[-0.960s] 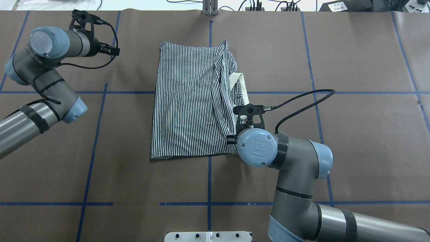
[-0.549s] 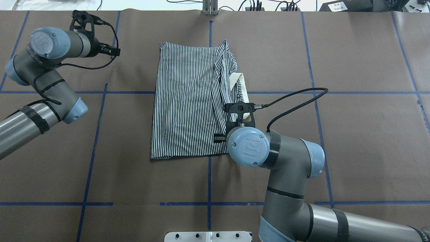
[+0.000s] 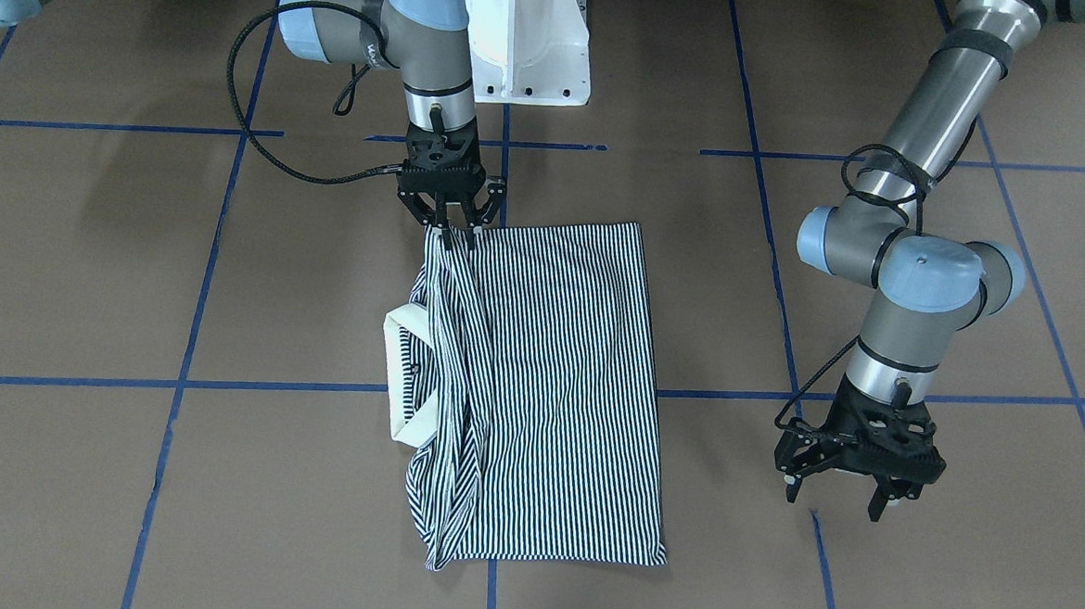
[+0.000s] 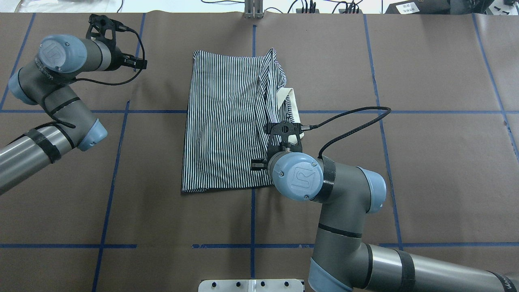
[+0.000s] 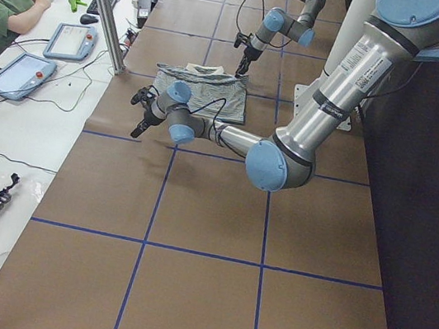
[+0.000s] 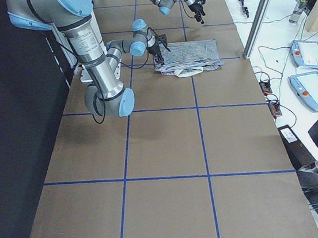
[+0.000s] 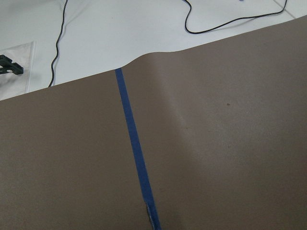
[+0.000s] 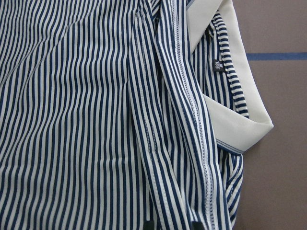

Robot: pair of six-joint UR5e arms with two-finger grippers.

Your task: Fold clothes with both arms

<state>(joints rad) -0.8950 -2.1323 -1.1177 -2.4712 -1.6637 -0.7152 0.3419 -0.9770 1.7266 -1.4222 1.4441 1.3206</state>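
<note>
The striped polo shirt lies partly folded mid-table, its cream collar poking out at its right edge. My right gripper points straight down at the near right corner of the shirt and is partly open, closing on a bunched striped fold. In the right wrist view that fold runs between the fingertips, beside the collar. My wrist hides this in the overhead view. My left gripper hangs open above bare table, well off the shirt's left side, and holds nothing.
The white pedestal base stands at the robot's edge of the table. Blue tape lines cross the brown table cover. A metal post rises at the far edge. A person sits at a side desk with tablets.
My right arm has moved leftward in the overhead view, but the shirt has not moved. The left arm has barely shifted.
</note>
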